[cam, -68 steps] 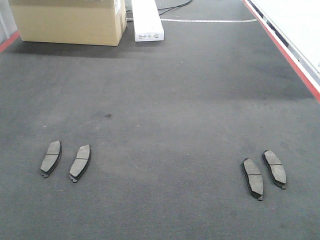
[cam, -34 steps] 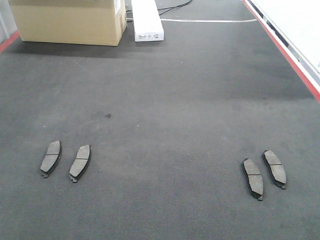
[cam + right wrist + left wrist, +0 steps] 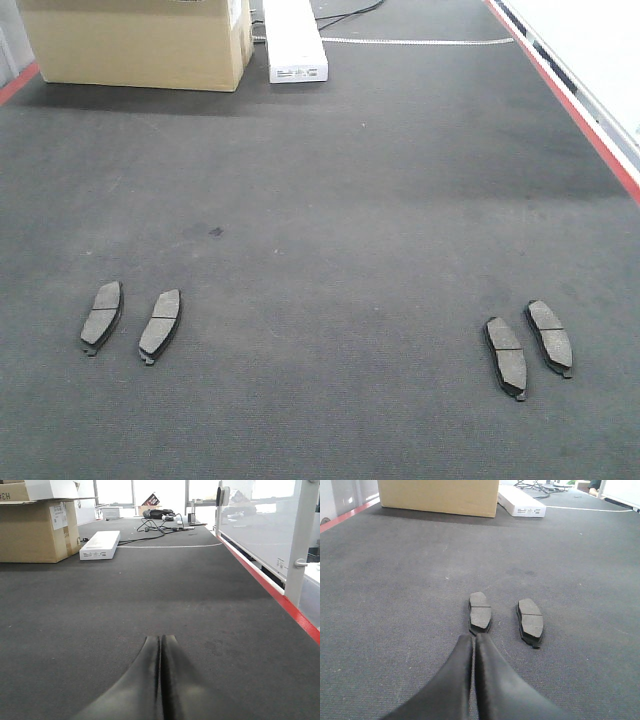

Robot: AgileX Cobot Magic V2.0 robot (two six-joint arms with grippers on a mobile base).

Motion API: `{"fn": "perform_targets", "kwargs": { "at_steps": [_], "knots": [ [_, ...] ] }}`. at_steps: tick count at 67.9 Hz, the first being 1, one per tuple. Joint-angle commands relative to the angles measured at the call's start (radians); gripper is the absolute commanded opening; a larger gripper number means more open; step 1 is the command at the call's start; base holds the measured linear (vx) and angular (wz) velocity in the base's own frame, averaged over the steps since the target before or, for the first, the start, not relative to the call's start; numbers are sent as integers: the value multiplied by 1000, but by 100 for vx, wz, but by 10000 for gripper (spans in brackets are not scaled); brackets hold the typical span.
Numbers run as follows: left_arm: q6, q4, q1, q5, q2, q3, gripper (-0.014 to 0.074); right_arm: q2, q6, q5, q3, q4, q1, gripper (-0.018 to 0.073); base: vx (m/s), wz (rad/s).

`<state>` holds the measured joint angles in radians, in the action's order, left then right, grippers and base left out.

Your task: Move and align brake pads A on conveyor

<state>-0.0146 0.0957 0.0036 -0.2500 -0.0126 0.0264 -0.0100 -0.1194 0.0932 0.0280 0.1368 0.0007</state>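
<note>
Left wrist view: the left gripper [image 3: 473, 639], fingers pressed together on nothing, points nearly level, well above the conveyor [image 3: 395, 605], with its tips well short of the nearest brake pad [image 3: 480, 612]; a second pad [image 3: 530, 621] lies beside it. The right gripper [image 3: 161, 641] is likewise closed and empty. Farther back stand a cardboard box [image 3: 135, 42] and a white box [image 3: 294, 40].

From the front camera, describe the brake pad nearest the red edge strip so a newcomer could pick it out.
Start at the red strip along the right edge of the dark conveyor, then come down to the pair of brake pads at the near right. The one you want is the outer pad, closer to the strip and slightly farther back than its partner.
</note>
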Motion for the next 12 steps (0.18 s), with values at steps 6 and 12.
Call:
{"fn": "perform_targets", "kwargs": {
  "at_steps": [6,12],
  "knots": [
    [7,4,-4,73,-15,16,-6,-12,-9,-79,12,-1,1,-11,0,0],
    [7,4,-4,73,-15,16,-6,-12,-9,-79,12,-1,1,-11,0,0]
  ]
}}
